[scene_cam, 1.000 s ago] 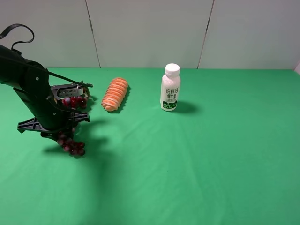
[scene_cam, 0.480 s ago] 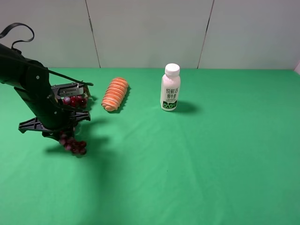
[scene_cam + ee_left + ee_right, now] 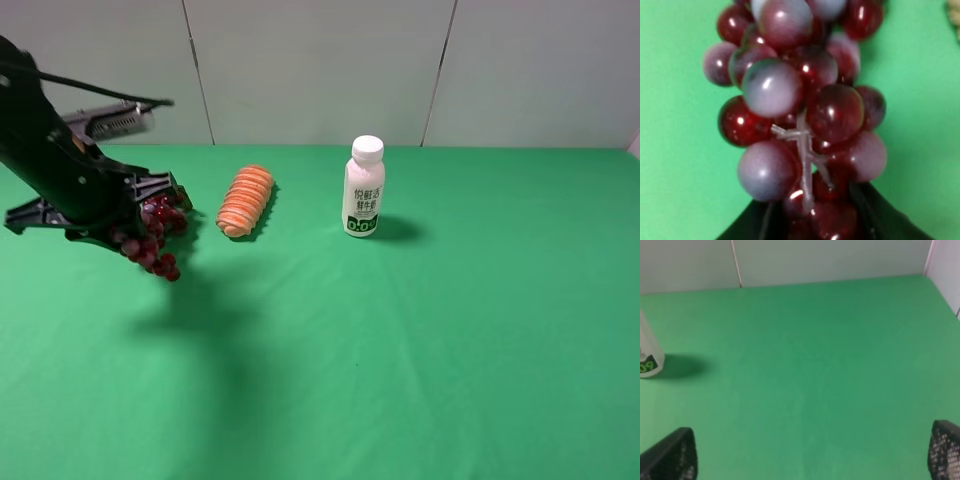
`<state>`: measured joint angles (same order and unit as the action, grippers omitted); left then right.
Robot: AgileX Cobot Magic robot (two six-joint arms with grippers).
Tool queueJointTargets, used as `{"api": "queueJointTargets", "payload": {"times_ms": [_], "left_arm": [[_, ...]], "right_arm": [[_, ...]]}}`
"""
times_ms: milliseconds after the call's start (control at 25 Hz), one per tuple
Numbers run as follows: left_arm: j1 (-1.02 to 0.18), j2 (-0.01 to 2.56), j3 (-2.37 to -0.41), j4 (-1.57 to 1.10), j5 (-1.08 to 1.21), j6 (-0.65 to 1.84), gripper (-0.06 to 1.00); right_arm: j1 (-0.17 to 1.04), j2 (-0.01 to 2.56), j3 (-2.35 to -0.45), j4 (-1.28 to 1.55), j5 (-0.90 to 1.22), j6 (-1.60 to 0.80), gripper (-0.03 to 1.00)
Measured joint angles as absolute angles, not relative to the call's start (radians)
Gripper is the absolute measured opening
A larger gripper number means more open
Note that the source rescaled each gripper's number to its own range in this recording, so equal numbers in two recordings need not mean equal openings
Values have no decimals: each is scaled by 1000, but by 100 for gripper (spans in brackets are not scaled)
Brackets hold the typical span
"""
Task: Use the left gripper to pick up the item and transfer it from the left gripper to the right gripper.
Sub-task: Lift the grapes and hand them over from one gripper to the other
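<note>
Left wrist view: grapes (image 3: 800,100) blurred, far berries cut by edge, near end hidden between jaws of left gripper (image 3: 810,222). High view: bunch partly hidden behind gripper; left arm (image 3: 40,150), well left of bottle (image 3: 364,190), cut by edge; bottle label too small to read. Right gripper (image 3: 807,455): only fingertips show, rest cut off; bottle there mostly cut off.

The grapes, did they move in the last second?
Yes. The grapes went up, from well below the bread roll to about level with it.

The left gripper (image 3: 812,220) pinches a big bunch of shiny dark red grapes (image 3: 800,100) between its two black jaws, with the green cloth (image 3: 675,150) behind them.
</note>
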<state>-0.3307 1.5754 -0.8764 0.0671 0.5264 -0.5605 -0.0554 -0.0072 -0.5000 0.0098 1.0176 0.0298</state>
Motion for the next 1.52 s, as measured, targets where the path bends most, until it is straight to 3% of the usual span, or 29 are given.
{"api": "queueJointTargets", "payload": {"times_ms": [640, 1120, 1520], "left_arm": [[-331, 1176, -879, 63, 814, -505, 2], [-331, 1154, -1064, -120, 1021, -290, 2], [-331, 1154, -1084, -288, 1091, -76, 2]], "right_arm": [[-55, -7, -500, 10, 1018, 30, 100], [-55, -7, -500, 0, 1018, 30, 100], [-55, -7, -500, 0, 1018, 30, 100]]}}
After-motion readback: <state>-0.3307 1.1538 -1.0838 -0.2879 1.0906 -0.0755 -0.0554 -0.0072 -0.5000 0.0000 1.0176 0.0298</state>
